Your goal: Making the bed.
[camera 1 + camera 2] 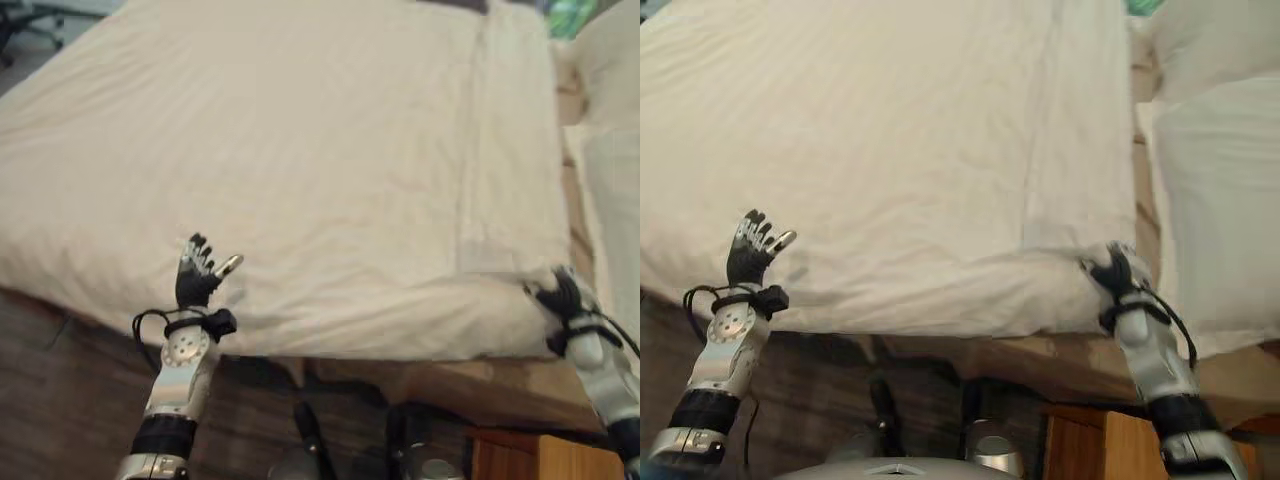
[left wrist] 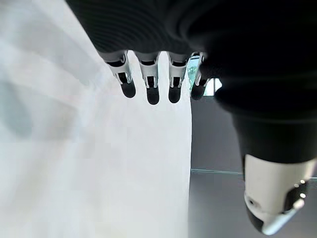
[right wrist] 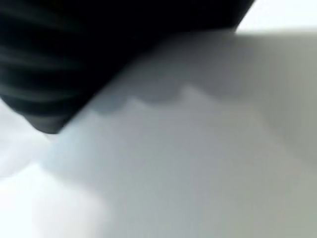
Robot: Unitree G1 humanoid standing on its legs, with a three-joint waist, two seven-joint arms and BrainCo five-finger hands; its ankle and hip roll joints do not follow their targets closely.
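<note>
A white duvet (image 1: 300, 150) lies spread over the bed, with a folded band (image 1: 510, 140) running along its right side. My left hand (image 1: 196, 278) is raised over the duvet's near edge, open with straight fingers (image 2: 148, 82) and holding nothing. The white cloth lies just past it in the left wrist view. My right hand (image 1: 1112, 272) is at the duvet's near right corner (image 1: 1065, 285), where the cloth bunches and creases toward it. White cloth (image 3: 198, 158) covers the front of that hand in the right wrist view.
White pillows (image 1: 1215, 170) lie to the right of the duvet. A wooden cabinet (image 1: 540, 460) stands at the lower right, under the bed's corner. Dark floor (image 1: 60, 400) runs along the bed's near side, and an office chair (image 1: 20, 30) stands at the far left.
</note>
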